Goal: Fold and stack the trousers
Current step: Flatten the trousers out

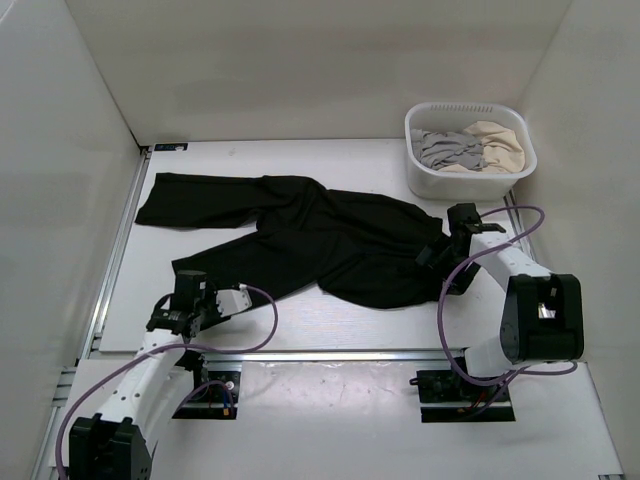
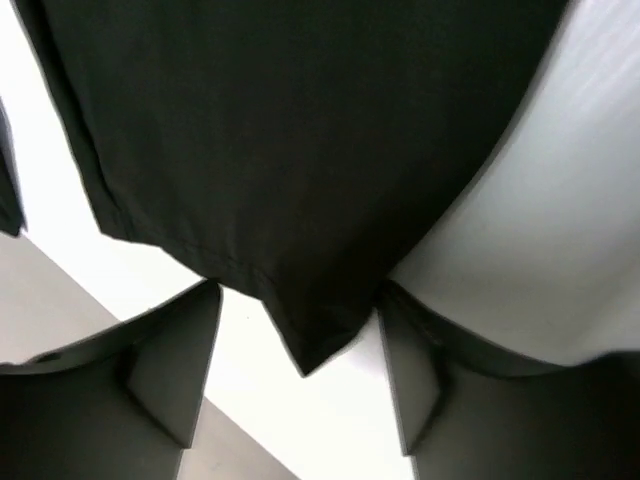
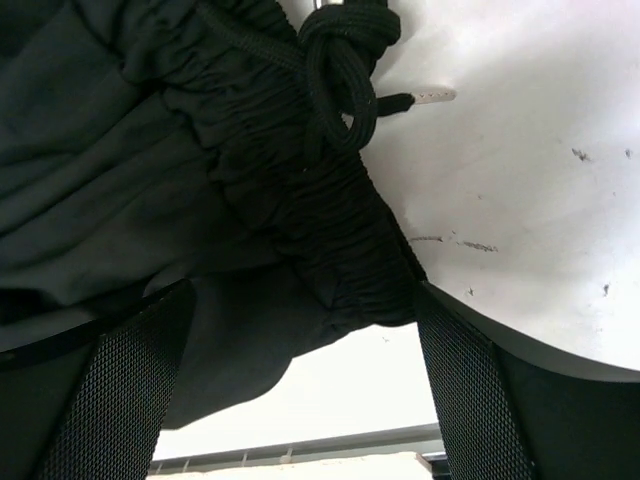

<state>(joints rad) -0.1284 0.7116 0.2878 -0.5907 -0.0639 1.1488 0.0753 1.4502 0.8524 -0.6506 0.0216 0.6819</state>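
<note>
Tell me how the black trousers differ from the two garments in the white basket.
The trousers are black; the grey garment and beige garment are pale. The trousers lie spread out on the table, legs stretched to the left; the grey and beige garments sit bunched inside the basket. The trousers cover far more area than both together. All three are soft fabric, none neatly folded.

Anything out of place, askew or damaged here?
Only the trousers: they lie crooked and rumpled across the table, legs splayed apart leftward, waist bunched at the right. No tear or spill shows; the basket stands upright.
</note>
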